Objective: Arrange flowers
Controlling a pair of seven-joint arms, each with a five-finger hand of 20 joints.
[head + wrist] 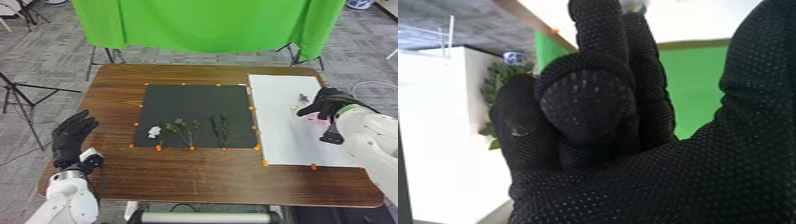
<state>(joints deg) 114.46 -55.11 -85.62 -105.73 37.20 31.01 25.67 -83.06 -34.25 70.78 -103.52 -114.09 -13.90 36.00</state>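
Your right hand [330, 101] was over the white rectangular sheet [289, 142] on the brown wooden surface [195, 182]; you could not tell whether it was spread, pressed together or pinching anything. A pink flower [317, 120] lay on the sheet, partly beneath that hand. Your left hand [71, 136], loosely spread, was at the surface's left side. On the black rectangular mat [197, 102] lay a white flower [154, 132] and thin green sprigs [219, 131].

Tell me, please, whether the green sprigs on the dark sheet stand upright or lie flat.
Lying flat: the green sprigs rest along their length on the dark sheet.
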